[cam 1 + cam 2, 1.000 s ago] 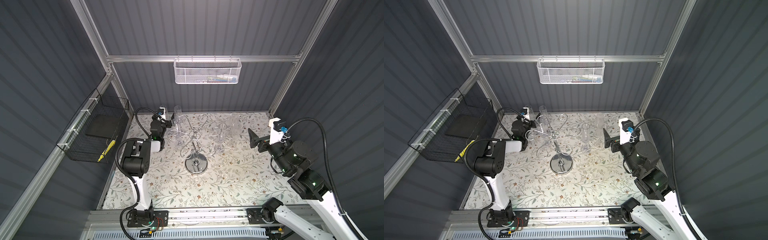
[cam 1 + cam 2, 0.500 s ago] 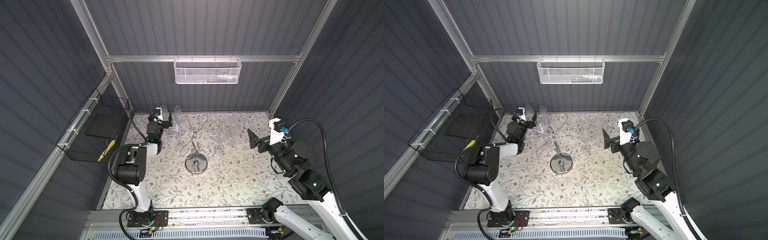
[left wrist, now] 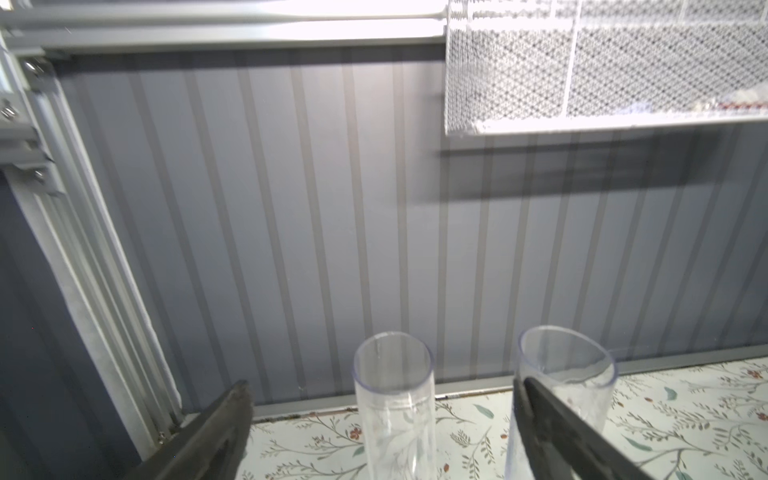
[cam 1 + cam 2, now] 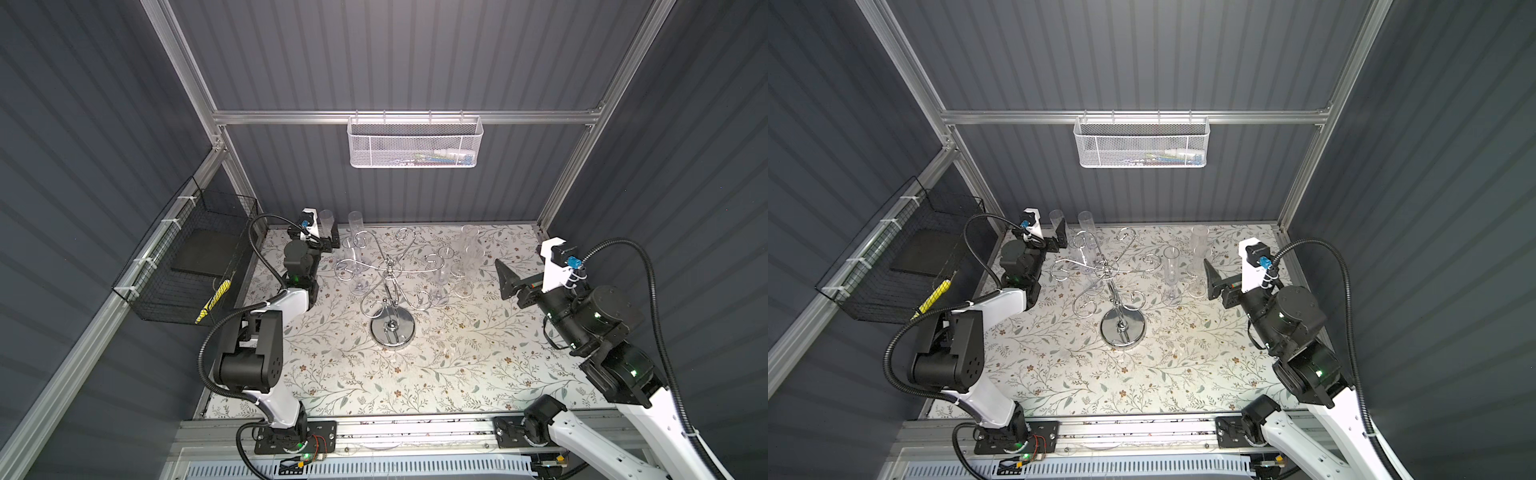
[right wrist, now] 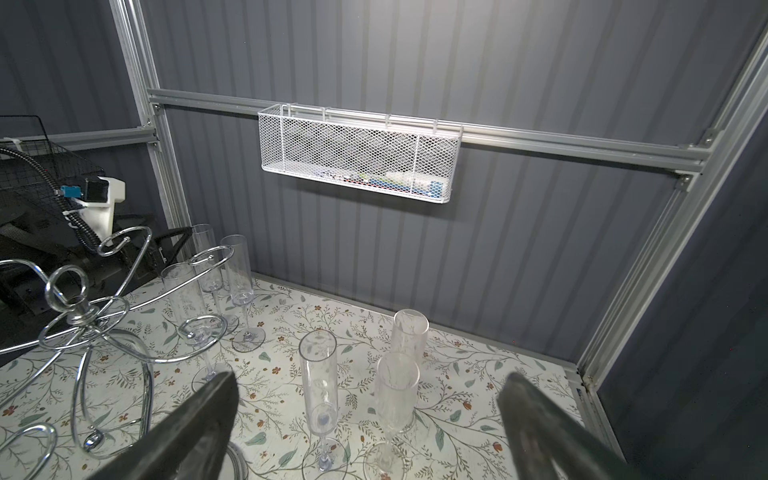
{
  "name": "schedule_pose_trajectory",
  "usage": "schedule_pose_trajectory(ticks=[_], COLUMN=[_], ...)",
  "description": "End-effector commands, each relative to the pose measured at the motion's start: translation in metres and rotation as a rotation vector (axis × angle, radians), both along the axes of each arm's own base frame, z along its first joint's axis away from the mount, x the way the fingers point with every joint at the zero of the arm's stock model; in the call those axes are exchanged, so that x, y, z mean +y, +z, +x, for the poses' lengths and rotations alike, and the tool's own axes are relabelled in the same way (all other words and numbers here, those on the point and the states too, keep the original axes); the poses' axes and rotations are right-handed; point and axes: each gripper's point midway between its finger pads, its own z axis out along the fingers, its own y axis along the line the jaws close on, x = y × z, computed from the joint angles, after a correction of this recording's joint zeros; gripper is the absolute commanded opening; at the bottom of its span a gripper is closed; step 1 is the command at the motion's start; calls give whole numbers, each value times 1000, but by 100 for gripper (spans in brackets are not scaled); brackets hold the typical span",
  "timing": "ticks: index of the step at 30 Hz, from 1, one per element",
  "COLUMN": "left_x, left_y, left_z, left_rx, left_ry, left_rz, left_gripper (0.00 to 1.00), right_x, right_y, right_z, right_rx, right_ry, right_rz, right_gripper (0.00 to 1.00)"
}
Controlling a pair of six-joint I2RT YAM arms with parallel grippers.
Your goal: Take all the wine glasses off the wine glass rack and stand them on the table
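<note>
Chrome wire wine glass rack, with curled hooks and a round mirror base, stands mid-table on floral cloth. Left gripper is spread, facing a clear cylindrical flute without contact. Right gripper is spread, empty.

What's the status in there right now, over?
Left jaws open, a standing glass beyond them. Right jaws open, empty. Wine glass rack looks bare, other glasses on the table. Nothing blocking.
</note>
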Motion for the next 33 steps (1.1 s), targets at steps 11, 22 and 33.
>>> schedule_pose_trajectory(ticks=[11, 22, 33], left_x=[27, 61, 75], left_y=[71, 12, -134], left_z=[-66, -145, -161], left_rx=[2, 208, 360], left_ry=[86, 237, 320], left_rz=[35, -14, -27], left_gripper=[99, 100, 100], right_x=[-16, -42, -113], right_y=[33, -48, -234], right_z=[-24, 26, 72], right_rx=[-60, 62, 284], right_ry=[-6, -260, -460], right_rz=[72, -41, 127], right_gripper=[99, 99, 99])
